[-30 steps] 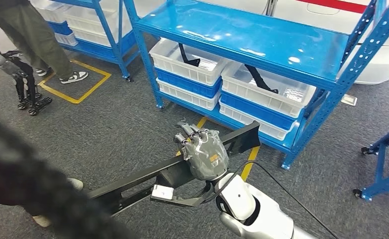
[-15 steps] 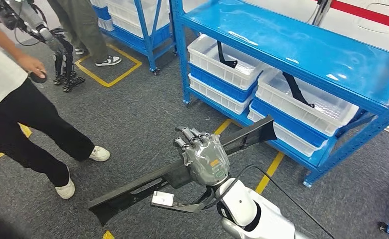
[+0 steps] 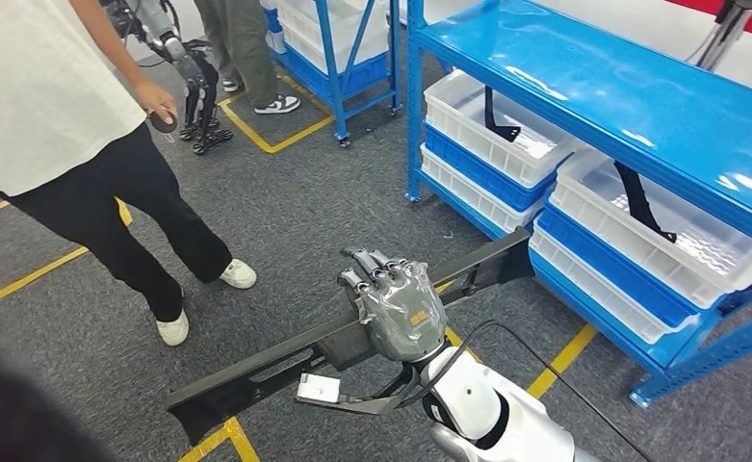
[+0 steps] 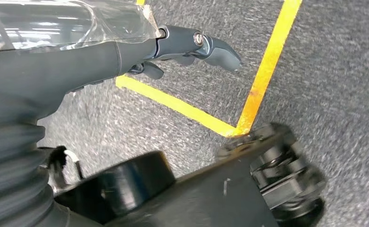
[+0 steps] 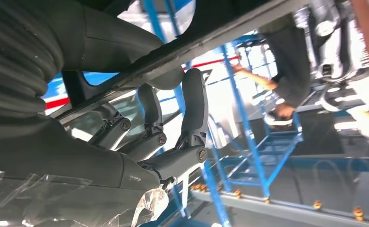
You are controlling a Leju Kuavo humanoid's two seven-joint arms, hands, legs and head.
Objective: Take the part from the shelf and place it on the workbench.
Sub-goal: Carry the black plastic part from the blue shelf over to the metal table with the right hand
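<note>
A long black part (image 3: 256, 373) hangs slantwise over the grey floor, low in the head view. My right hand (image 3: 401, 310) grips it near its middle, fingers wrapped over its upper edge. A white box (image 3: 318, 388) sits on a bracket fixed to my right wrist, just left of the hand. In the right wrist view the dark fingers (image 5: 192, 109) curl around the black part (image 5: 229, 28). My left hand (image 4: 102, 52) hangs over the carpet and yellow floor tape, with its fingers stretched out and nothing in them.
A blue shelf (image 3: 622, 96) stands at the right, with white bins (image 3: 506, 135) holding more black parts on its lower level. A person (image 3: 92, 173) in dark trousers stands close at the left. A second blue rack (image 3: 352, 48) and another person (image 3: 242, 38) stand behind.
The whole view has swung left: the shelf has slid to the right of the picture and the person at the left has come into full view. My right hand's hold on the part is unchanged.
</note>
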